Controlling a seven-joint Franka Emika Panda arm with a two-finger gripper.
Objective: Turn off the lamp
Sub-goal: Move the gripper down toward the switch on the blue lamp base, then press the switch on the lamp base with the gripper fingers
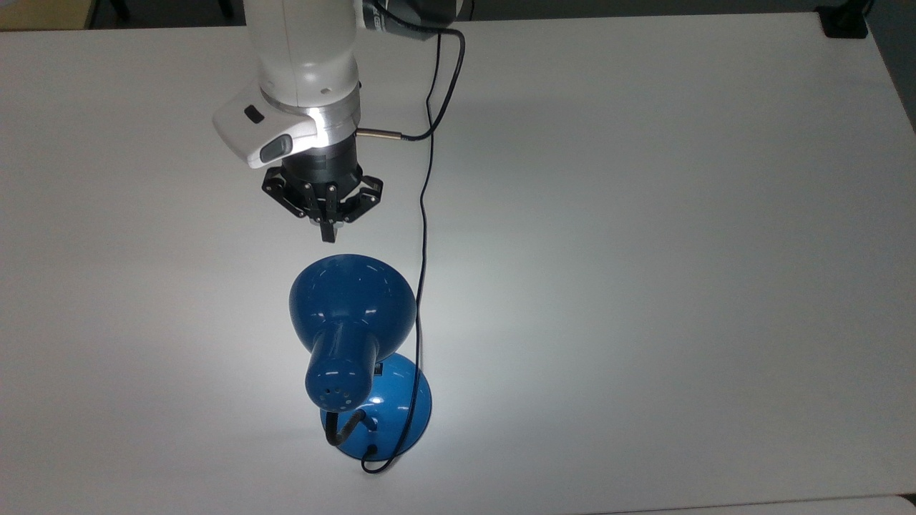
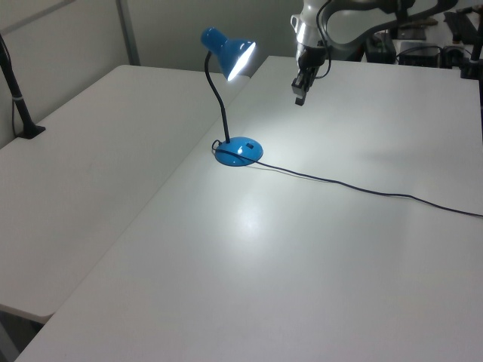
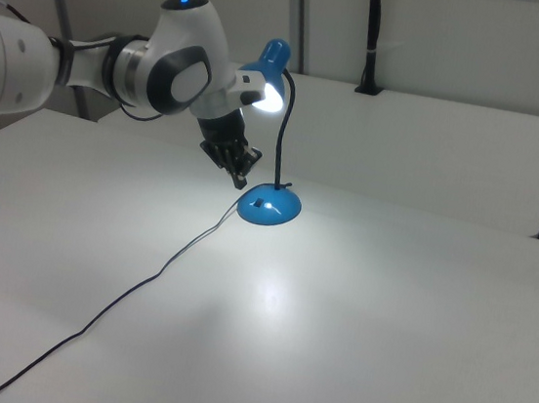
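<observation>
The blue lamp stands lit on the white table, its bell shade (image 1: 352, 300) over the round base (image 1: 404, 408). A bright patch falls on the table beside it. A small dark switch (image 1: 377, 370) sits on the base. The lamp's thin black cord (image 1: 424, 214) runs away across the table. My gripper (image 1: 328, 232) hangs shut and empty just beyond the shade's rim, apart from it. In the left view the gripper (image 2: 299, 98) is to the right of the shade (image 2: 229, 53) and above the base (image 2: 238, 151). In the right view the gripper (image 3: 241, 180) hovers left of the base (image 3: 269, 204).
A black clamp (image 1: 843, 21) sits at the table's far right corner in the top view. A second white table (image 2: 75, 151) adjoins on the left view's left, with a black post (image 2: 19, 105) on it. The arm's own cable (image 1: 436, 107) loops near the lamp cord.
</observation>
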